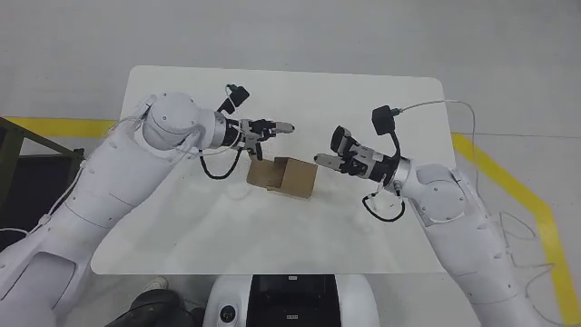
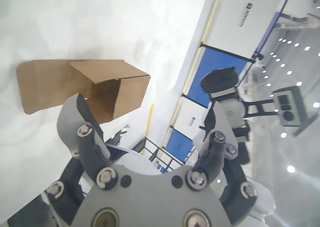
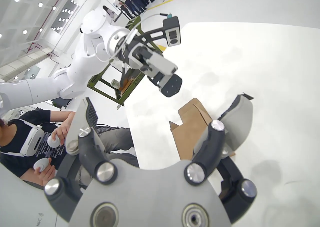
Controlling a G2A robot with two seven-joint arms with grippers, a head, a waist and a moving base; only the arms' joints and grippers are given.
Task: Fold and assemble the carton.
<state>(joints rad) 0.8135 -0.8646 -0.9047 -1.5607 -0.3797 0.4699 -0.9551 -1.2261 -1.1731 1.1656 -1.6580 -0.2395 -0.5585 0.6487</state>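
A brown carton point(image 1: 283, 177) lies on its side in the middle of the white table point(image 1: 182, 227), partly squared up, one end open with its flaps loose. My left gripper point(image 1: 272, 136) hovers open just behind the carton's far left corner, touching nothing. From the left wrist view the open gripper point(image 2: 146, 110) faces the carton's hollow end point(image 2: 82, 87). My right gripper point(image 1: 329, 153) stands open close by the carton's right side, empty. In the right wrist view its fingers point(image 3: 242, 105) flank the carton point(image 3: 190, 128), with the left gripper point(image 3: 170, 85) beyond.
The table's front edge is some way from the carton, and bare tabletop point(image 1: 381, 100) spreads behind and to both sides. A green metal cart point(image 1: 14, 145) stands off the table's left end. Yellow floor tape point(image 1: 536, 209) runs past the right end.
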